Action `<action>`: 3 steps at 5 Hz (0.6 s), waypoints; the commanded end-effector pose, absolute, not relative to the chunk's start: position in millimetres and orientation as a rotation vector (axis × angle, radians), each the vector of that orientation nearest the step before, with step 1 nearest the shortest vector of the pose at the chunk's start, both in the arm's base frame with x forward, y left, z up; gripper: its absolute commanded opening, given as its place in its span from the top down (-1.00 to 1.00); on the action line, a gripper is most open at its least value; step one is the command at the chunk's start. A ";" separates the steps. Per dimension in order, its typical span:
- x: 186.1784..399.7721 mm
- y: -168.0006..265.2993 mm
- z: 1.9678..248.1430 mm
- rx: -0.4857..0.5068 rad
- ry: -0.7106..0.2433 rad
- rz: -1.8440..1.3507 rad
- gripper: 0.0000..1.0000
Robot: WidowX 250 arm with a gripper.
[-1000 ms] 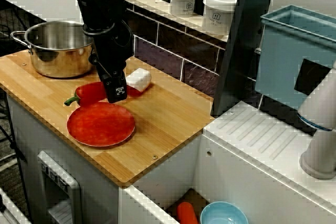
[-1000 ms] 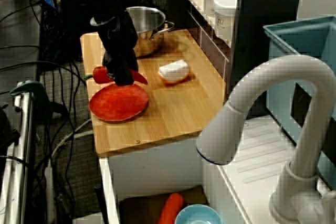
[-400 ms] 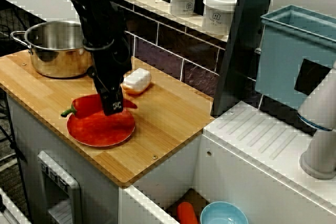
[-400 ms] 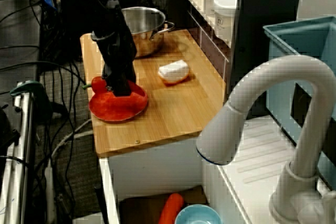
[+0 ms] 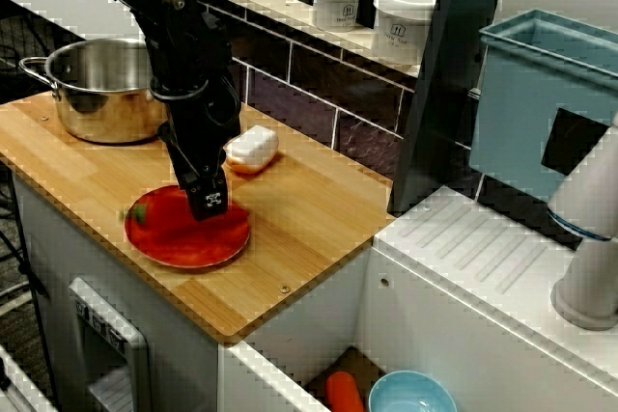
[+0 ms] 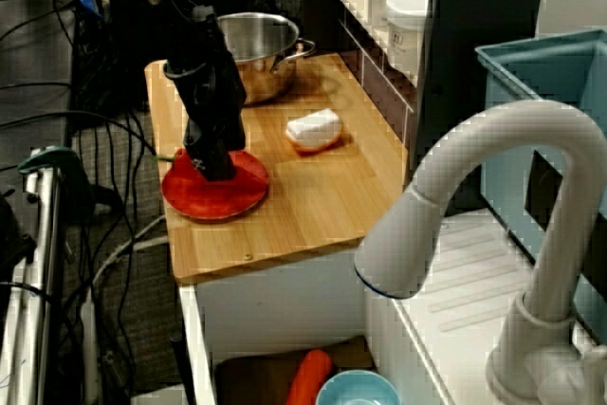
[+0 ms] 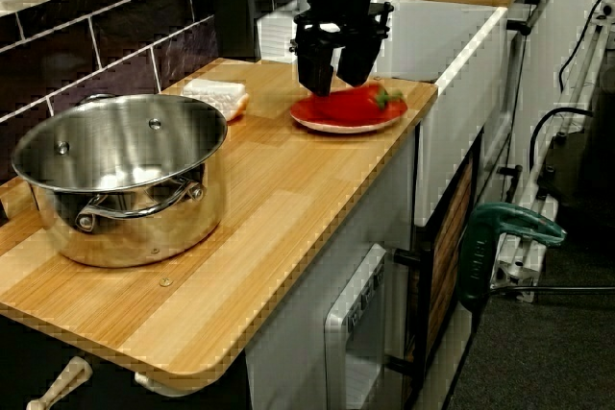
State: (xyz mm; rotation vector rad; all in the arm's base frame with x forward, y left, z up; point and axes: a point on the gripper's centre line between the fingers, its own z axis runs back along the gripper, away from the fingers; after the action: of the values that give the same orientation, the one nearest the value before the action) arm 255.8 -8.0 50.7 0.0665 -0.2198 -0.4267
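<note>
Counter (image 7: 279, 208): pepper (image 7: 363, 103) now down on plate (image 7: 327, 126) under end effector (image 7: 332, 85).

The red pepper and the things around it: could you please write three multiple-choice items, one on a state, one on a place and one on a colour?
1. The steel pot is:
A) uncovered and empty
B) covered by a lid
C) tipped on its side

2. The red pepper lies:
A) inside the pot
B) on the bare wood
C) on the red plate

3. The bowl below the counter's edge is:
A) yellow
B) light blue
C) green

Answers:
1 A, its shiny inside shows bare and no lid sits on it.
2 C, in the view from the pot's side the pepper rests across the plate.
3 B, its rim and inside are pale blue.
</note>
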 end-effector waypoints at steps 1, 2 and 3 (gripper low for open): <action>248.8 4.8 60.0 0.058 -0.226 -0.403 -1.00; 249.2 12.2 68.4 0.046 -0.231 -0.394 -1.00; 247.3 20.1 77.7 0.024 -0.227 -0.378 -1.00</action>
State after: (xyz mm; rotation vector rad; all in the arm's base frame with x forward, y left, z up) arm 251.1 14.0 65.4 0.0039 -0.1707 -0.3678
